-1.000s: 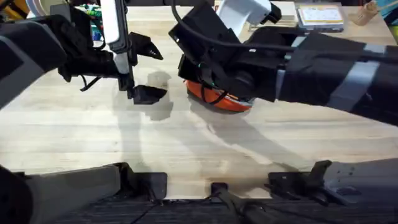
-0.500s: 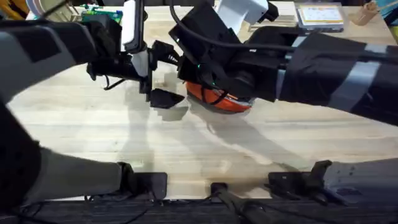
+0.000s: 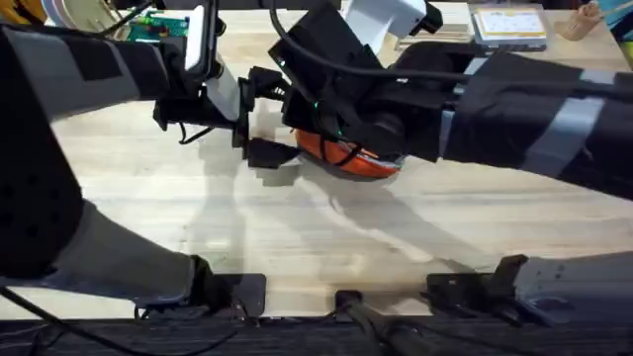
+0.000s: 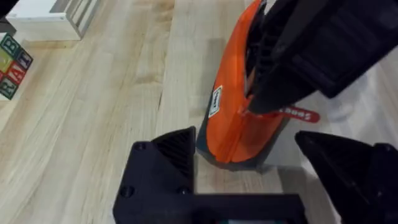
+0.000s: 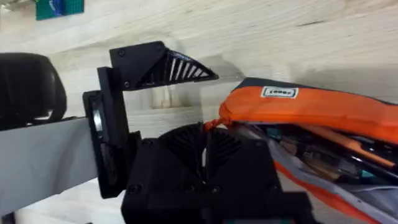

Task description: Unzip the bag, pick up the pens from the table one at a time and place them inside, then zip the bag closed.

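The orange bag (image 3: pixel 348 158) lies on the table (image 3: pixel 148 198) just behind the middle, mostly under my right arm. In the right wrist view the bag (image 5: pixel 311 106) gapes open along its zipper, and an orange pen (image 5: pixel 333 140) lies inside among dark items. My right gripper (image 5: pixel 205 135) is shut on the zipper at the bag's left end (image 3: pixel 318 133). My left gripper (image 3: pixel 265 117) stands open at that same end. In the left wrist view its black fingers (image 4: pixel 163 163) straddle the tip of the bag (image 4: pixel 239 118) without touching it.
Coloured letter blocks (image 4: pixel 12 62) and a white box (image 4: pixel 50 15) sit toward the back of the table. A green board (image 3: pixel 163 25) and booklets (image 3: pixel 509 25) lie along the back edge. Bare wood stretches in front of the bag.
My left arm has swung right, bringing its open gripper from the table's left side up to the bag's left end. The right arm and bag have stayed put.
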